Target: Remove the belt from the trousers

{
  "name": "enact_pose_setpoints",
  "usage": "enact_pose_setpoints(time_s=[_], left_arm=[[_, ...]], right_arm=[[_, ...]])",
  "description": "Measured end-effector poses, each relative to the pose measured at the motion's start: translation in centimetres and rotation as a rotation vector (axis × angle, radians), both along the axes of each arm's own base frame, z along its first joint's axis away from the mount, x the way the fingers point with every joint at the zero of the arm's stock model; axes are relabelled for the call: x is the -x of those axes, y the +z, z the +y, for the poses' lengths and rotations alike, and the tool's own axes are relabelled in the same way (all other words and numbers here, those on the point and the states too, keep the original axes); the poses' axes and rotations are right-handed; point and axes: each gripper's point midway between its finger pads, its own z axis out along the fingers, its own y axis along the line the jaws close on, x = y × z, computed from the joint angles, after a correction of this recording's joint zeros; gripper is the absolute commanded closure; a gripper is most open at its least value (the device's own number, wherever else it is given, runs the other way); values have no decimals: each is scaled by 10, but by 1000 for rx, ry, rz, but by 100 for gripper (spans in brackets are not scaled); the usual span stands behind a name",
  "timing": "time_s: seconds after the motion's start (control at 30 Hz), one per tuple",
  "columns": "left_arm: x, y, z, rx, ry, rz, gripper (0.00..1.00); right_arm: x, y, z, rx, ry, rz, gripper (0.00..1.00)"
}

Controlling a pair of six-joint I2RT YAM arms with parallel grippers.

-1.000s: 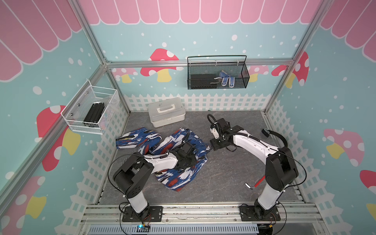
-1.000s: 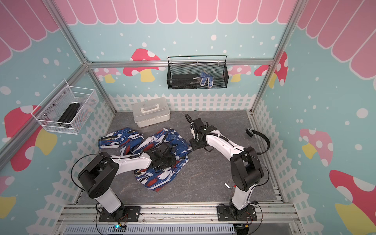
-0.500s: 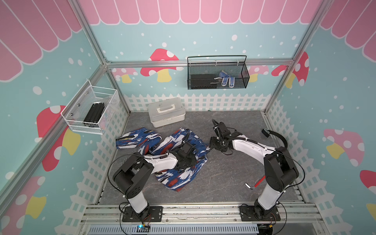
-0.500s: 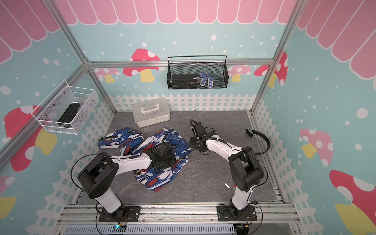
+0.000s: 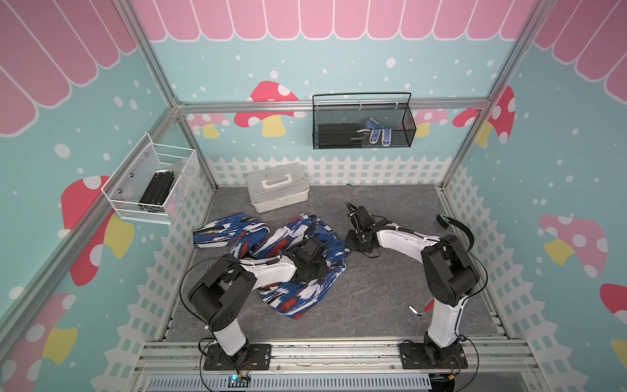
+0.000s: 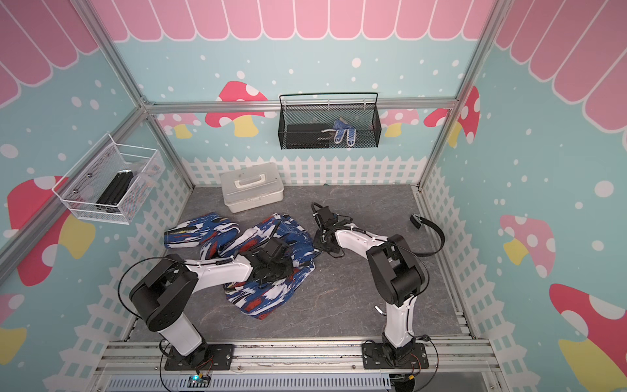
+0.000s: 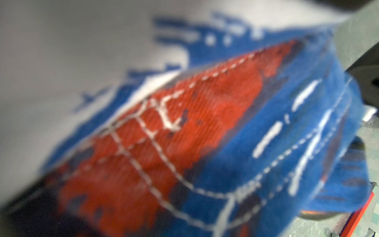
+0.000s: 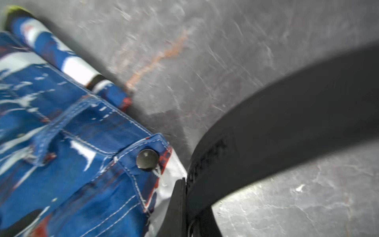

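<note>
This is a robot test booth, dressed up like a little playhouse. The blue walls (image 5: 339,68) have red mushrooms (image 5: 268,105), a pink roof edge (image 5: 305,20) and a white fence (image 5: 339,171) on them, all just pictures. Shiny metal bars (image 5: 332,104) hold the booth together. Two robot arms, the left arm (image 5: 268,269) and the right arm (image 5: 407,239), are bolted to a metal rail (image 5: 322,354) by the grey floor (image 5: 373,298). A black wire basket (image 5: 400,142) and a white wire basket (image 5: 135,210) hang on the walls.

My left arm (image 5: 268,268) & right arm (image 5: 403,239): white shells w/ chunky blk joints, thin blk cables (image 5: 180,292), blk base plates (image 5: 261,354); right claw (image 8: 185,184) blk.
</note>
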Motion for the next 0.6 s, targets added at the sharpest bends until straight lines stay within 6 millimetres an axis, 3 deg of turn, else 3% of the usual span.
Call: enact_pose_setpoints(time_s=[0.13,0.27,0.33,0.5,0.6], left_arm=[[0,0,0,1,0,-1,100],[-5,0,-2,17,5,-31,100],[-7,0,-4,28,6,-46,100],[-11,1,-6,53,10,-79,100],[-12,0,-7,62,15,-85,100]], right_arm=[[-8,26,2,0,19,-18,100],[-20,81,-7,-25,29,-80,100],[-28,113,-26,-50,1,-126,100],[-38,205,-100,-97,-135,-254,100],[-36,246,-110,-105,-146,-313,100]])
